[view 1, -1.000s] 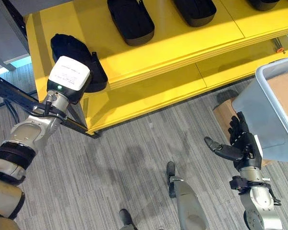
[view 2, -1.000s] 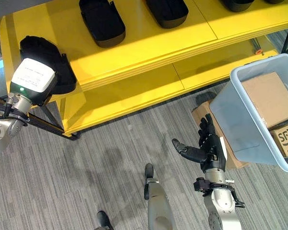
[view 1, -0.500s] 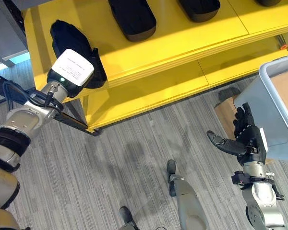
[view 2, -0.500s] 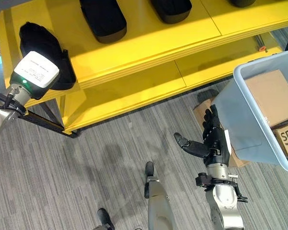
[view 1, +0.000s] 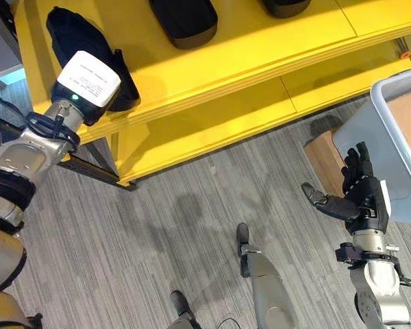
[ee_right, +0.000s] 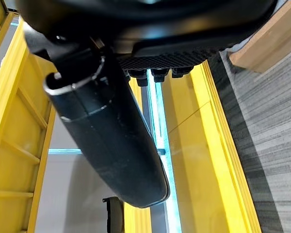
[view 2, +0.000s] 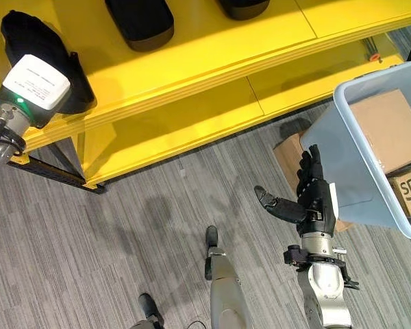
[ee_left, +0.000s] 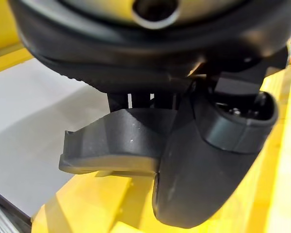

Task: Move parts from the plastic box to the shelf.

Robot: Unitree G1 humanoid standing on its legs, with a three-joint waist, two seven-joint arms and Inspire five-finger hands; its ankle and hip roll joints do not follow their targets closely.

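Note:
A black part (view 1: 72, 31) lies at the left end of the yellow shelf (view 1: 246, 62). My left arm reaches up to it, and its white wrist cover (view 1: 89, 72) lies over the part's near side. In the left wrist view, my left hand (ee_left: 208, 184) has its thumb against a flat black edge of the part (ee_left: 111, 145). My right hand (view 1: 359, 202) is open with the thumb spread, holding nothing, just left of the grey-blue plastic box (view 2: 342, 171). Cardboard boxes (view 2: 387, 130) sit inside the box.
Two more black parts (view 1: 185, 17) (view 2: 243, 5) rest further right on the shelf. A lower yellow shelf board (view 1: 212, 130) juts out over the grey carpet. A cardboard box (view 1: 322, 161) stands on the floor beneath the plastic box. A dark frame bar (view 1: 89, 171) runs by my left arm.
The whole picture has shifted, so the camera moved. My left hand stays at the black part on the shelf. My right hand stays open beside the plastic box.

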